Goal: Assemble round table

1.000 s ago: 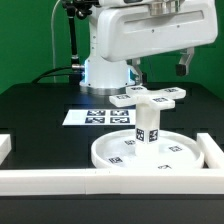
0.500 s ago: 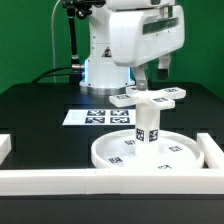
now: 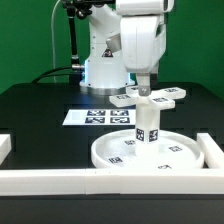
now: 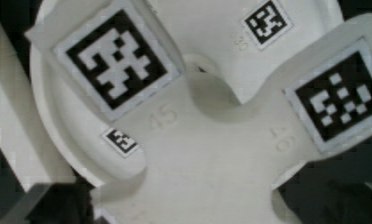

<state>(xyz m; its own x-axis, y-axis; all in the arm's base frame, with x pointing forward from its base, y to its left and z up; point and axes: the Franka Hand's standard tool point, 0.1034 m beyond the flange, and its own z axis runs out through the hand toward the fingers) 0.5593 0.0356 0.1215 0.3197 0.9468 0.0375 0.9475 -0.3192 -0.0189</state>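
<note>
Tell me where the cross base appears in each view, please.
Exterior view: the cross base is at the centre, above the upright leg and just under the gripper.
Wrist view: the cross base fills most of the picture, seen close up from above.
Shared landmark: the square tags on its arms.

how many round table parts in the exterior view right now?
3: round disc at the front by the rails; leg upright on its centre; cross base atop the leg. None seems hidden.
</note>
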